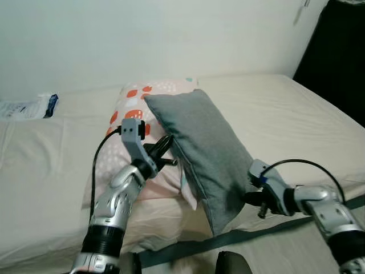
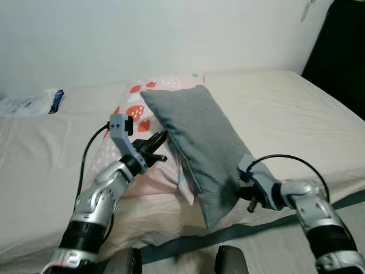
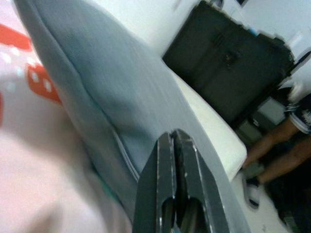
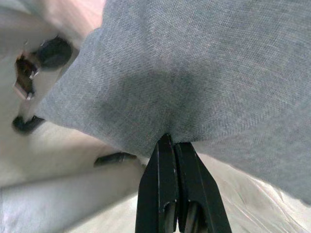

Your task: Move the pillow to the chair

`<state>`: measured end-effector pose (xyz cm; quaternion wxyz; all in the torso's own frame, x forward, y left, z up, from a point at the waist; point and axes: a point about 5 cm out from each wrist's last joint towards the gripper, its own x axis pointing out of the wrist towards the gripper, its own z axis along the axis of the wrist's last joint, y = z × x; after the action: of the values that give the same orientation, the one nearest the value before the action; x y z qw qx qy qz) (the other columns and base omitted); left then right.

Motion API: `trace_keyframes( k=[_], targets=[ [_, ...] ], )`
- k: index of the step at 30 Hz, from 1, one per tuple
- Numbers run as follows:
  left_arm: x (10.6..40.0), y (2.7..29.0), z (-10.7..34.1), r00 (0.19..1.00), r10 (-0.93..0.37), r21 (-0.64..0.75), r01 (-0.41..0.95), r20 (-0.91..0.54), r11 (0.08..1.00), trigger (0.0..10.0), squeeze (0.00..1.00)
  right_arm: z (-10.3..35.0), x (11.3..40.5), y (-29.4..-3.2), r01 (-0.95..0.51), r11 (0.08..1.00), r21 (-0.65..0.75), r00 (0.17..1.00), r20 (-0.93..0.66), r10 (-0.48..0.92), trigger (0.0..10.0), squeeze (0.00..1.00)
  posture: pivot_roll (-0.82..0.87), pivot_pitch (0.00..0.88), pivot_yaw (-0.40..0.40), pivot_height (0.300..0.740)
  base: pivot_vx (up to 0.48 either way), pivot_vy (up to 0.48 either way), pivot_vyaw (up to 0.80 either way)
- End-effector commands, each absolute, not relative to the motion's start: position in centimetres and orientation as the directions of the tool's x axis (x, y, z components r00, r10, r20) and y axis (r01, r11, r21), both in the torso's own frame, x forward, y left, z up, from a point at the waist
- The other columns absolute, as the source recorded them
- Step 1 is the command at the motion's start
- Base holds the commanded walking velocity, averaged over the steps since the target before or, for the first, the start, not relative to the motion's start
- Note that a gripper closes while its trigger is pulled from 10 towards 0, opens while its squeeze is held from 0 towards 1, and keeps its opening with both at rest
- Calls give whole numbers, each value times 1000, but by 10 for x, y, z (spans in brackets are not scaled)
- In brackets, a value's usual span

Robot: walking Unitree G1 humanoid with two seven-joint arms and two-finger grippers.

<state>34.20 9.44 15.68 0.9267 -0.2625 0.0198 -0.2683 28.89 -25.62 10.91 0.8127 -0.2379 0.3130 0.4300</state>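
A grey pillow (image 1: 205, 148) stands tilted on the bed, leaning against a pink pillow with red spots (image 1: 130, 105). My left gripper (image 1: 166, 149) is shut, and its fingers press the grey pillow's left side near the seam (image 3: 121, 150). My right gripper (image 1: 249, 198) is also shut; its tips pinch the pillow's fabric at the lower right edge (image 4: 194, 87). The grey pillow sits between the two grippers. In the left wrist view the left gripper (image 3: 172, 138) holds nothing between its fingers, and in the right wrist view the right gripper (image 4: 170, 141) touches the grey fabric.
The cream bed (image 1: 285, 114) stretches right and back to a white wall. A white packet (image 1: 28, 107) lies at the back left. A dark cabinet (image 1: 336, 51) stands at the right. A grey-green band (image 1: 228, 240) marks the bed's front edge. A person's legs (image 3: 277, 155) stand beyond the bed.
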Motion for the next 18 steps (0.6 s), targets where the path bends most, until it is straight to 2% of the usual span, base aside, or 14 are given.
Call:
trace_keyframes(
  k=[1,2,3,8,14,17,18],
  targets=[
    [349,94,154,871,-488,-532,439,55,724,10000,106,107,284,-265,-853,507,-125,415,-752,512,0,0,91,0,-52,584,0,0,0],
    [349,94,154,871,-488,-532,439,55,724,10000,106,107,284,-265,-853,507,-125,415,-752,512,0,0,91,0,-52,584,0,0,0],
    [353,95,152,881,-473,-510,418,24,752,10000,1000,107,285,-268,-848,513,-132,419,-759,499,0,0,93,0,-53,584,0,0,0],
    [366,94,152,892,-449,-550,349,-54,759,10000,1000,109,285,-267,-851,508,-135,416,-763,495,0,0,91,0,-53,584,0,0,0],
    [375,84,157,885,-459,-638,306,-85,707,10000,1000,110,284,-260,-858,499,-122,407,-755,515,0,0,90,0,-50,584,0,0,0],
    [380,78,162,887,-458,-737,269,-61,620,10000,1000,108,282,-258,-863,492,-115,398,-756,520,0,0,89,0,-49,584,0,0,0],
    [380,78,162,887,-458,-737,269,-61,620,10000,1000,108,282,-258,-863,492,-115,398,-756,520,0,0,89,0,-49,584,0,0,0]
  ],
)
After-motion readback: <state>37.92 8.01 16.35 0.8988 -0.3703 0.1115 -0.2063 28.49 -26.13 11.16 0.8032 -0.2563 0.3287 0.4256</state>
